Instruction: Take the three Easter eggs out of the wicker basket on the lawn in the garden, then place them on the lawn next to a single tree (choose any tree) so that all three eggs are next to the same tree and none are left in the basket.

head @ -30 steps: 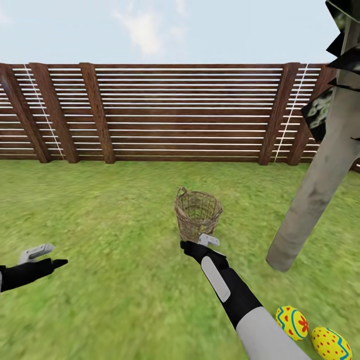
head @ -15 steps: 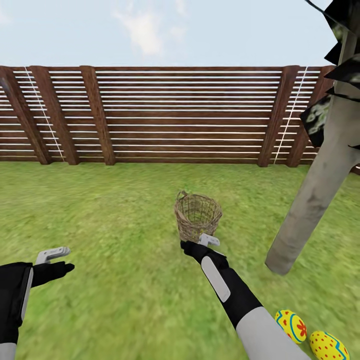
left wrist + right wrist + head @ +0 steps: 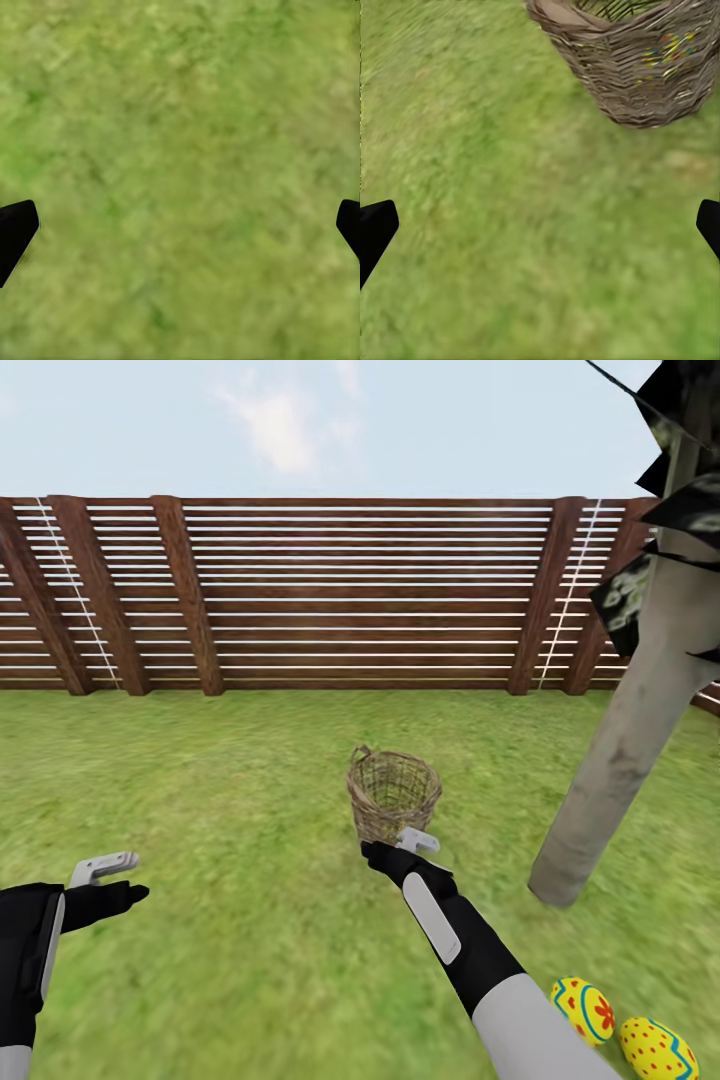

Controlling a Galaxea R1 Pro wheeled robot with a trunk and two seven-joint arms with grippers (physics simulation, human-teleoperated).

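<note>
Wicker shows brown and loosely woven just ahead of my right claw: the wicker basket stands upright on the lawn, bucket-shaped, with a small loop handle at its far-left rim. From the right wrist camera, specks of yellow, blue and red glint through the weave of its wall, so something painted lies inside; its shape I cannot make out. No writing or label can be read anywhere.

My right claw hovers low over the grass, close to the basket's near side but not touching it. Its dark fingertips sit at the opposite edges of the wrist picture, spread wide, with nothing between them but grass. My left claw hangs well off to the left of the basket over bare lawn, its fingertips likewise far apart and holding nothing.

Behind and to the right of my right arm, two Easter eggs lie on the grass side by side, bright yellow, one with a blue zigzag band and a red mark, the other dotted red with blue trim. They rest near the foot of the tree, whose smooth grey-beige trunk leans up to dark jagged foliage. Beyond the basket runs the fence of brown horizontal slats and thick posts.
</note>
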